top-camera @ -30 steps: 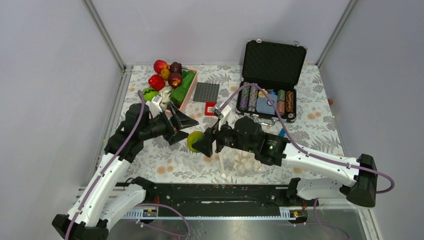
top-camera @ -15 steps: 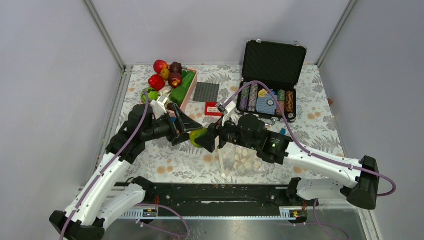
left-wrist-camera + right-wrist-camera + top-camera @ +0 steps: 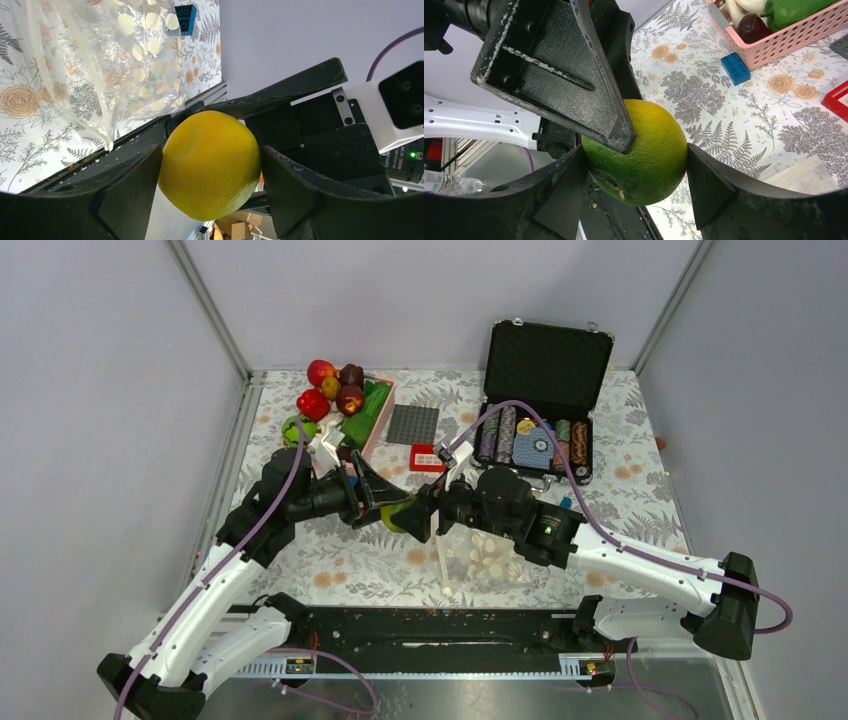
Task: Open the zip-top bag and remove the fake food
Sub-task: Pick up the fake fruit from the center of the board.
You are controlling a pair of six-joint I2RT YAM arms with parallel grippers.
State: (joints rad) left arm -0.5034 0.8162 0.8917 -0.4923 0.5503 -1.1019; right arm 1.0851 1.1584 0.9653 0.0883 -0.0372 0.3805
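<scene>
A yellow-green lemon (image 3: pixel 399 513) hangs above the table between both grippers. My right gripper (image 3: pixel 418 514) is shut on it; in the right wrist view its fingers press the lemon (image 3: pixel 636 152) from both sides. My left gripper (image 3: pixel 385 508) has come in from the left, and its fingers touch both sides of the lemon (image 3: pixel 210 165). The zip-top bag (image 3: pixel 482 555), clear with cream dots, lies on the table under my right arm; it also shows in the left wrist view (image 3: pixel 125 60). More fake food (image 3: pixel 333 388) is piled at the back left.
A pink basket (image 3: pixel 379 422) with green vegetables stands by the pile. An open poker-chip case (image 3: pixel 540 410) stands at the back right. A grey baseplate (image 3: pixel 413 425), a red box (image 3: pixel 425 457) and a blue brick (image 3: pixel 735 68) lie on the flowered tablecloth.
My left gripper has moved right from beside the lemon and closed round it. My right gripper has kept hold of the lemon and shifted slightly.
</scene>
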